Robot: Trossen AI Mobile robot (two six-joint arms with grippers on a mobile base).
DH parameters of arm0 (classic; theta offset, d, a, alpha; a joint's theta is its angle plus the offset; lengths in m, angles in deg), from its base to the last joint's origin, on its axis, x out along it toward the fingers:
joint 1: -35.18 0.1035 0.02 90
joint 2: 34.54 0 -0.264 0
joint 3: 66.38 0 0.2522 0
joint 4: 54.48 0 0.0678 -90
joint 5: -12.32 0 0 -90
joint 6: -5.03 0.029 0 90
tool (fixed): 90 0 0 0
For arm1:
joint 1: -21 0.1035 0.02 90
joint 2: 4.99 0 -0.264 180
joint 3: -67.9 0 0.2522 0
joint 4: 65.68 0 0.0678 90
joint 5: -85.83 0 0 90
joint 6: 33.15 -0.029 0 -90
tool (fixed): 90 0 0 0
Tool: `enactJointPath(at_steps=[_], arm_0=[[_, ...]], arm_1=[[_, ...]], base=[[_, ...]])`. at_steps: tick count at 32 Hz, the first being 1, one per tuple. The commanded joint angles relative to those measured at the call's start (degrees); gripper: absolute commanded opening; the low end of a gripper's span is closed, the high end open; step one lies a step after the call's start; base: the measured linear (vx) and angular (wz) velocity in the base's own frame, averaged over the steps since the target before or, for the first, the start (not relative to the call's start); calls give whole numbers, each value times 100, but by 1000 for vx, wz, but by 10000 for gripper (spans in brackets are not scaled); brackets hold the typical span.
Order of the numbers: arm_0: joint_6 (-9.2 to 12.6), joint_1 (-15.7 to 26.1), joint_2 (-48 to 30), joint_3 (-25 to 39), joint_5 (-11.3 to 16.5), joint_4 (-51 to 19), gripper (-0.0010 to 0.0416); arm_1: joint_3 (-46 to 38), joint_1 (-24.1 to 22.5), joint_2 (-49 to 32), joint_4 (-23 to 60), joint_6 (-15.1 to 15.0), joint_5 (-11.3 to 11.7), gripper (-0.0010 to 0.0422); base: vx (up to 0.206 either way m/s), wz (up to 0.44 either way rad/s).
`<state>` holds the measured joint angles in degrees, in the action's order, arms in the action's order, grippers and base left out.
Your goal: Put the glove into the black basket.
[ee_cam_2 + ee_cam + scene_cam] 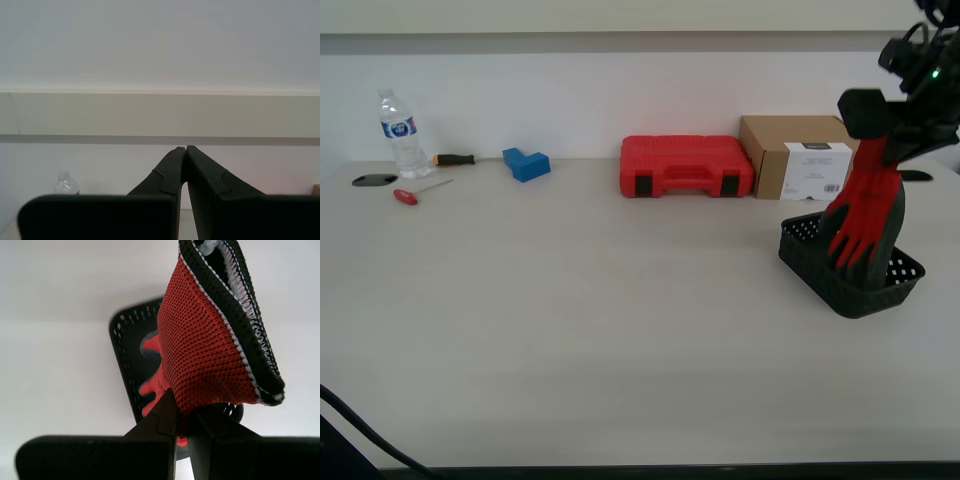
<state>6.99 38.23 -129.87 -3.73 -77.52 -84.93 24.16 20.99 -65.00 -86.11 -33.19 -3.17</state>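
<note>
My first gripper (182,426) hangs above the black basket (810,268), fingers pinching the glove (865,215), whose fingertips dangle inside; my second gripper (186,150) points at the wall, fingers pressed together.

Setting: a plain workshop or lab test bench. Evidence: a bare pale desk (570,340) against a white wall, carrying a red plastic tool case (686,166), two screwdrivers (453,159) (418,192), a blue block (526,163), a brown cardboard box (798,156) with a shipping label, and a water bottle (400,134). A round cable port (374,180) sits in the desk's far corner, on the exterior view's left.
</note>
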Motion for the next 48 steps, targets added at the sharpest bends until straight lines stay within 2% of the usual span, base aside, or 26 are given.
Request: enactJointPath(at_steps=[1,6,8,9,13,15,16,17,20,24,25,28,30,33,38,44,48], arm_0=[[0,0,-468,42,72,216,-2],[-4,0,-1740,433,151,474,-1],[-2,0,-1937,533,160,479,-1],[-26,0,-2369,802,173,492,-1],[-111,0,-2750,1123,175,494,-1],[-120,0,-3001,1274,175,483,-1],[-155,-2,-3130,1366,175,428,-1],[-151,-7,-3230,1412,175,398,0],[24,0,-3265,1425,201,297,1],[44,-79,-3265,1458,391,256,27],[46,-87,-3265,1456,389,251,58],[-4,-87,-3265,1453,372,258,116],[-131,-85,-3259,1453,291,273,147],[-131,-85,-3145,1453,293,295,172],[-129,-85,-2905,1453,275,326,173],[-109,-85,-2203,1458,267,291,174],[-111,-85,-2166,1445,271,249,174]], arm_1=[[-4,2,-2,-20,-2,0,0],[-15,2,-2,-22,0,0,0],[-11,2,0,-20,0,0,0],[-9,2,-2,-22,0,0,0],[4,0,-2,-7,0,-15,0],[-2,0,-2,-20,-2,48,0],[-2,-4,-2,-17,0,-42,0],[2,-2,-2,-15,-2,-37,0],[-13,0,2,-17,-2,-2,0],[-11,0,-2,-20,-2,-9,0],[-11,-2,2,-20,0,-4,0],[-11,-4,-4,-17,0,-7,0],[-11,-2,-2,-20,-2,-7,0],[-9,-2,-2,-20,-2,-7,0],[-7,-2,-2,-17,0,-7,0],[-7,-2,-2,-17,-2,-7,0],[-2,-2,-2,-17,0,-7,0]], base=[[0,0],[0,0],[0,0],[0,0],[-3,-6],[0,0],[0,0],[0,0],[0,0],[0,0],[0,0],[0,0],[0,0],[0,0],[0,0],[0,0],[0,0]])
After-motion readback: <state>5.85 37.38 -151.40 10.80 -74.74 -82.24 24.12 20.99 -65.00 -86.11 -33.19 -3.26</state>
